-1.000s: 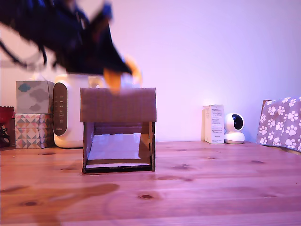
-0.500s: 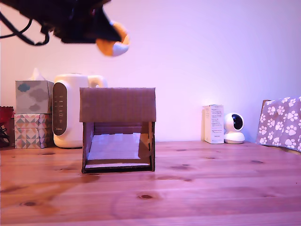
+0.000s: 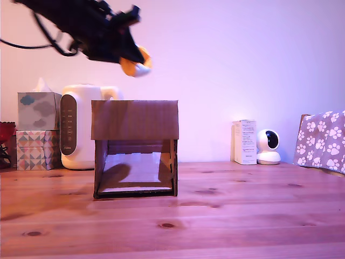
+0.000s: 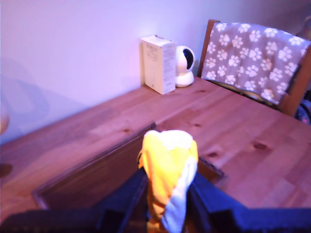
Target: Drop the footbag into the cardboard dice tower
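On the exterior view's left, two patterned tissue boxes [image 3: 38, 131] are stacked on the wooden bench [image 3: 215, 221], with a cream appliance [image 3: 81, 127] just beside them. In front of the appliance stands the cardboard dice tower [image 3: 135, 148], its front opening facing the camera and a pale ramp visible inside.

Above the tower, the dark arm reaches in from the upper left of the exterior view, sloping downward toward the right. Its gripper [image 3: 129, 58] is clamped on the footbag [image 3: 135, 61], an orange-yellow and white ball that sticks out past the fingertips. The footbag hangs clear of the tower, above the upper band and roughly over its middle, with open air between them. The wrist view shows the footbag [image 4: 168, 172] squeezed between the two dark fingers [image 4: 214, 201], with the tower's dark top opening [image 4: 97, 182] directly below it. A straight drop looks likely to land inside.

Further right sit a white carton [image 3: 245, 142], a small white camera [image 3: 268, 147], and a paw-print cloth [image 3: 322, 140].
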Action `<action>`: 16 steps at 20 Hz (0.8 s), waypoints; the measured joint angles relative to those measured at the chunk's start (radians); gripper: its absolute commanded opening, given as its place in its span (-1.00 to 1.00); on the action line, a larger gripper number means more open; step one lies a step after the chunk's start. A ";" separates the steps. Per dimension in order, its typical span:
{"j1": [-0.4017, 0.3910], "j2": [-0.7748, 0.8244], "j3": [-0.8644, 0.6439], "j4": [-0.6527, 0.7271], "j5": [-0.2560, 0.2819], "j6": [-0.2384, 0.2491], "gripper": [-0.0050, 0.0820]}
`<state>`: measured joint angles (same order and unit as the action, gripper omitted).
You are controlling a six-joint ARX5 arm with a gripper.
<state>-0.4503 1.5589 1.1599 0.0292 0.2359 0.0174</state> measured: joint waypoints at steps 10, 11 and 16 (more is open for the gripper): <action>0.026 0.134 0.112 -0.074 0.002 0.013 0.40; 0.026 0.134 0.119 -0.074 0.001 0.013 0.78; 0.026 0.124 0.138 -0.099 0.000 0.021 0.77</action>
<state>-0.4248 1.6825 1.2984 -0.0700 0.2363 0.0383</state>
